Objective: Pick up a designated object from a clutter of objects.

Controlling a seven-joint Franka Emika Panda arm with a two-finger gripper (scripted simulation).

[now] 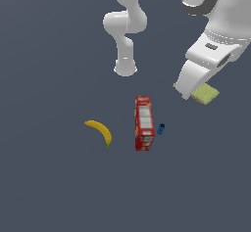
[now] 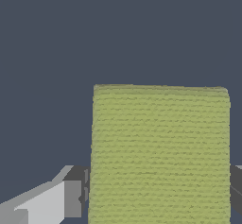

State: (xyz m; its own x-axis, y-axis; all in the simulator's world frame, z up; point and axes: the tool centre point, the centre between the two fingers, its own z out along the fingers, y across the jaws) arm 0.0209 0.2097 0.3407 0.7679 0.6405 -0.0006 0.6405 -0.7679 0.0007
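Observation:
The pale yellow-green pad with a faint woven grid fills the space between my fingers in the wrist view. One grey finger presses on one of its sides and the other finger on the opposite side. My gripper is shut on it. In the exterior view the pad pokes out from under the white hand, at the exterior view's right. The fingertips are hidden there. The tall red box, the yellow banana and the tiny blue item lie apart from the gripper.
The arm's white base and links stand at the back middle of the dark grey floor. The red box lies lengthwise with the blue item just to its right in the exterior view. The banana lies to its left.

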